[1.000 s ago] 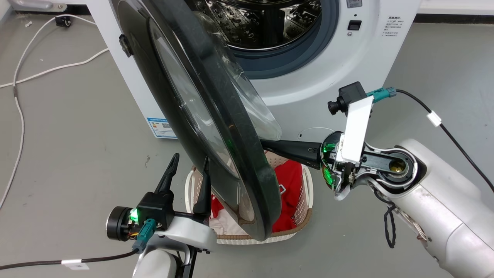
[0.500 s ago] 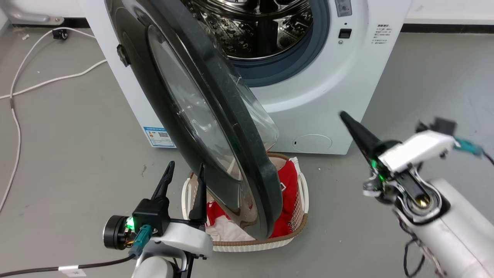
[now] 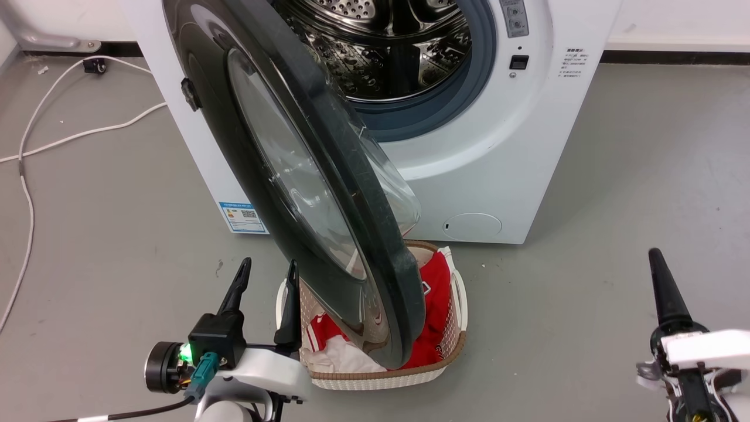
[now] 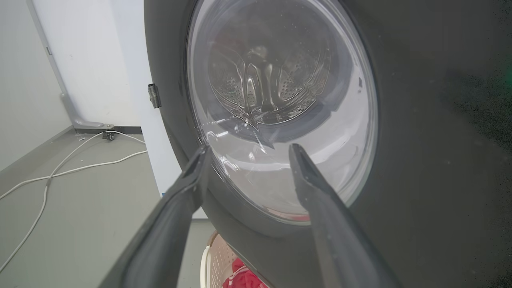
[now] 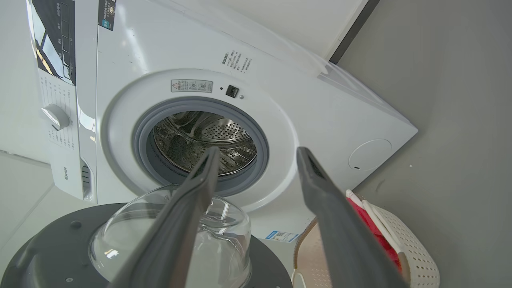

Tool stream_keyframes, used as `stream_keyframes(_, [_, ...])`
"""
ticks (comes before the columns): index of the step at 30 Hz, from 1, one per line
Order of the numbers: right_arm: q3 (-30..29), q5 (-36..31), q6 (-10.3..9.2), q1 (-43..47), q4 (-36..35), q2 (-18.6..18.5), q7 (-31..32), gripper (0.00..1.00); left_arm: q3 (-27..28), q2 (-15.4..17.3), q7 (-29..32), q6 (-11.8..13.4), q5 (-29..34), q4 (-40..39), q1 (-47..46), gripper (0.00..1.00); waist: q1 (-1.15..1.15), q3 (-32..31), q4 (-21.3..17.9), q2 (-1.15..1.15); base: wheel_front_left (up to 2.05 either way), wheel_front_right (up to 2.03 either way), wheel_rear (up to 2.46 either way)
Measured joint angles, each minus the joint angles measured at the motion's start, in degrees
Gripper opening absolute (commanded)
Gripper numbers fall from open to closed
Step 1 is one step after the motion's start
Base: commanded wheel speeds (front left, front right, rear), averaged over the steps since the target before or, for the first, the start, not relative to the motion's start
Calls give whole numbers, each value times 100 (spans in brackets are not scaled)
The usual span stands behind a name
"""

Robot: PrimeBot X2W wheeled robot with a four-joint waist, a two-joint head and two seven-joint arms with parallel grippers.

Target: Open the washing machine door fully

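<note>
retreat of the right hand (image 5: 258, 150) is the change: open and empty, it now sits well apart from the washing machine door (image 3: 328, 193), which stands about half open above the laundry basket (image 3: 387, 378). open left hand (image 3: 268, 262), near the outer face, probably pushes next.

From the head we look forward and steeply down, from a middling distance, at the washer (image 3: 498, 164) front, the floor (image 3: 105, 246) before it and the basket (image 3: 387, 381) under the door (image 3: 310, 187). Our left wrist camera sits very near the door's outer face, looking along the left claw (image 4: 250, 147) straight at its glass. Our right wrist camera is farther back and rolled, so the washer lies tilted across that view; it faces the open drum (image 5: 200, 134) past the right claw (image 5: 258, 149), with the door's inner side low in front. All three views share the door and basket; head and right wrist also share the drum.
</note>
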Motion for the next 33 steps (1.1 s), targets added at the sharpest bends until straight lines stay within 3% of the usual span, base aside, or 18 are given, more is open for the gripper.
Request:
stream_keyframes(2, [-457,-757,0,193,-43,245,1,100,14,-1,-1,-2,8,-3,2,100,0,0,0,0,0,0,0])
stream_keyframes(8, [-1838,-4010,1,549,-570,910,0,100,58,1,0,-2,11,-15,7,100,0,-17,-3,0,0,0,0])
stream_keyframes(12, [-2286,-5748,1,786,-1183,1371,1,100,77,0,0,-5,38,-9,47,100,0,-61,-3,0,0,0,0])
stream_keyframes(14, [-2352,-6308,1,895,-1439,1475,1,100,99,1,0,-13,51,-3,64,100,0,-82,-10,0,0,0,0])
stream_keyframes(20, [-2239,-7438,1,1298,-1927,1606,138,100,185,1,-1,-51,94,14,116,100,0,-165,-91,0,0,0,0])
stream_keyframes(33, [-1639,-8457,2,1759,-2209,1637,288,100,252,1,-1,-108,152,71,174,100,0,-341,-215,0,0,0,0])
